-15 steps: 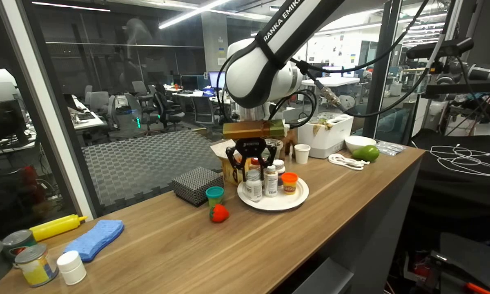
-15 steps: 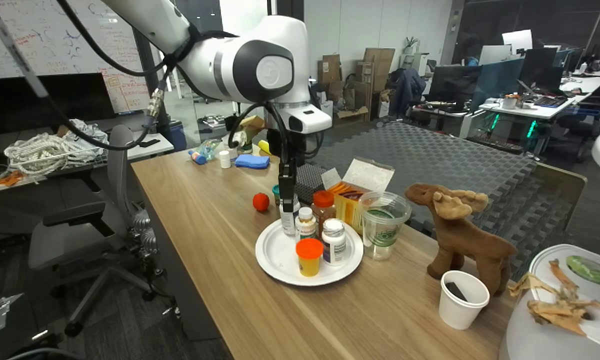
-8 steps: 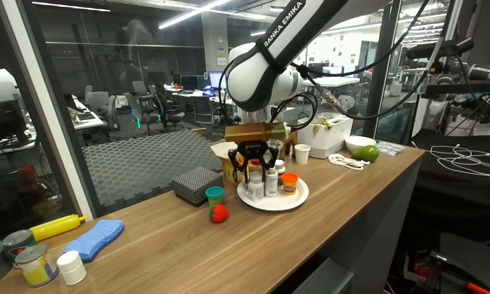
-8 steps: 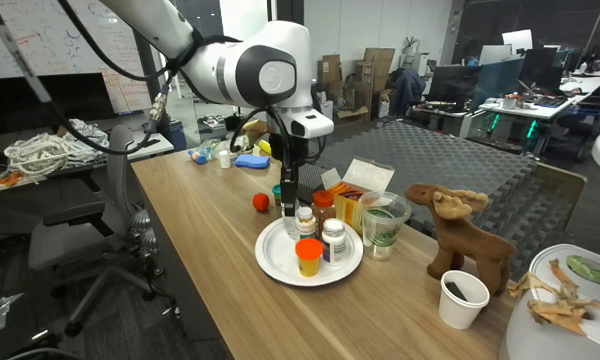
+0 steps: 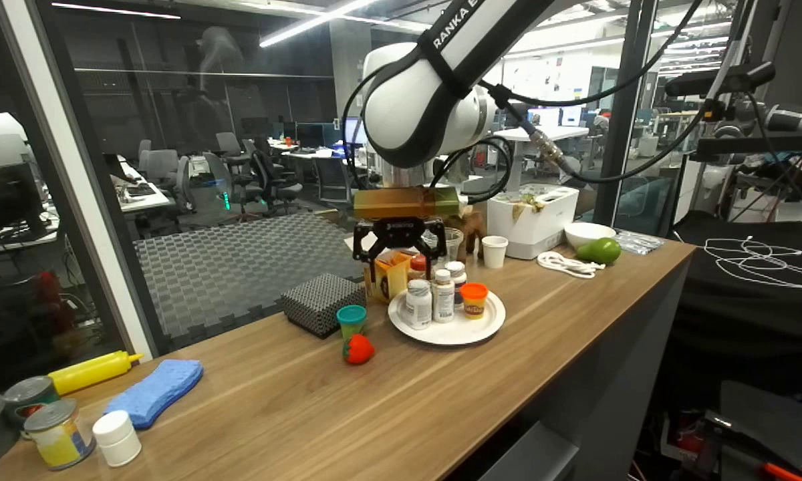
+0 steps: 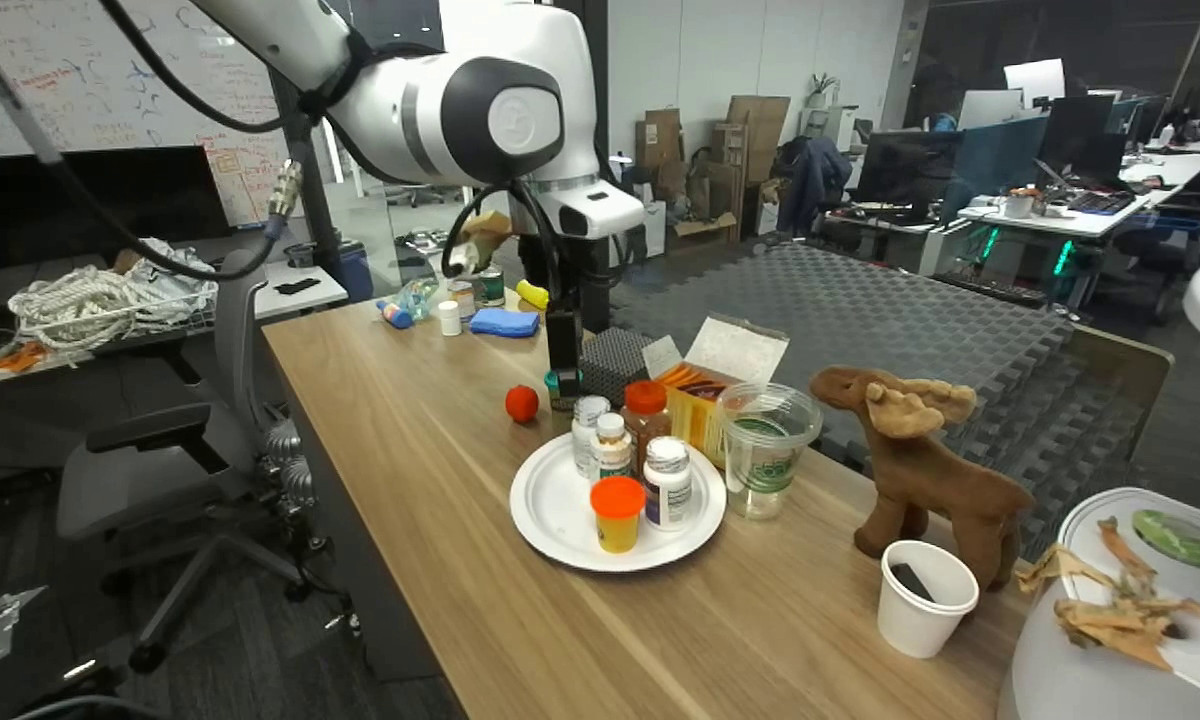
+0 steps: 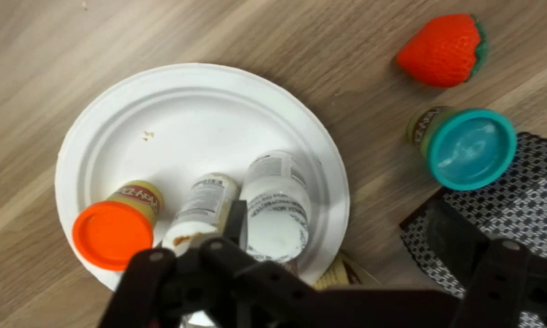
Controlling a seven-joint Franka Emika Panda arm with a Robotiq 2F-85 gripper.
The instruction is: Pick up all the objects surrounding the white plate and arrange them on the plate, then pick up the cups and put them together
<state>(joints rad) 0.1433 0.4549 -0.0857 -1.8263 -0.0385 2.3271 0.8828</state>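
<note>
Wide and empty, the jaws hang near the plate (image 7: pixel 200 123). Beside it the teal-lidded tub (image 7: pixel 465 148), likely next, stands upright on the worktop (image 5: pixel 408 401), up and right of the jaws in the wrist view; their height is hard to judge.

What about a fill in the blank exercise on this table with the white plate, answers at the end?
The Play-Doh tub on the white plate has a lid coloured ____.
The red thing beside the teal-lidded tub looks like a ____.
The gripper holds nothing; its jaws are not shut but ____.
The squeeze bottle by the blue sponge is ____.
Missing words: orange; strawberry; open; yellow.
</note>
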